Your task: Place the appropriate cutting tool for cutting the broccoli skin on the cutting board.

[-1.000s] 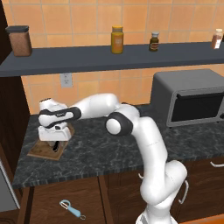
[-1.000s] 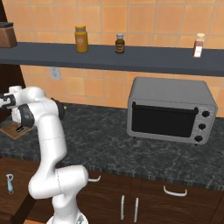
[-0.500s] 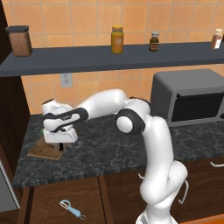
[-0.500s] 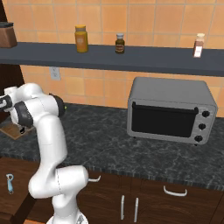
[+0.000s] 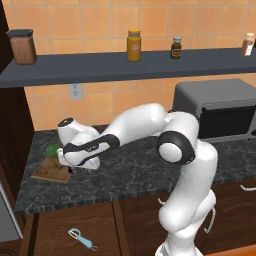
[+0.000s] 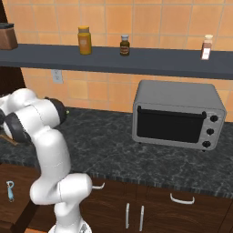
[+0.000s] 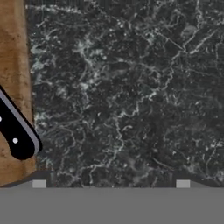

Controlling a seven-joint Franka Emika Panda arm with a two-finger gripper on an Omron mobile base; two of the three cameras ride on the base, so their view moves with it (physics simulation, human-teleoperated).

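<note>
black knife handle overhangs cutting board edge

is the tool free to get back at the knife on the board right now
Probably yes. The knife lies on the cutting board, its black handle uncovered, and the tool hovers just beside it over bare counter, nothing between them.

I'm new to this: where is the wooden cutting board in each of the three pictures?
Left base view: cutting board at far left on the counter, beside the arm's hand.
Right base view: a brown sliver at the left edge.
Hand view: brown strip along the left side.
Shared landmark: dark speckled counter.
</note>
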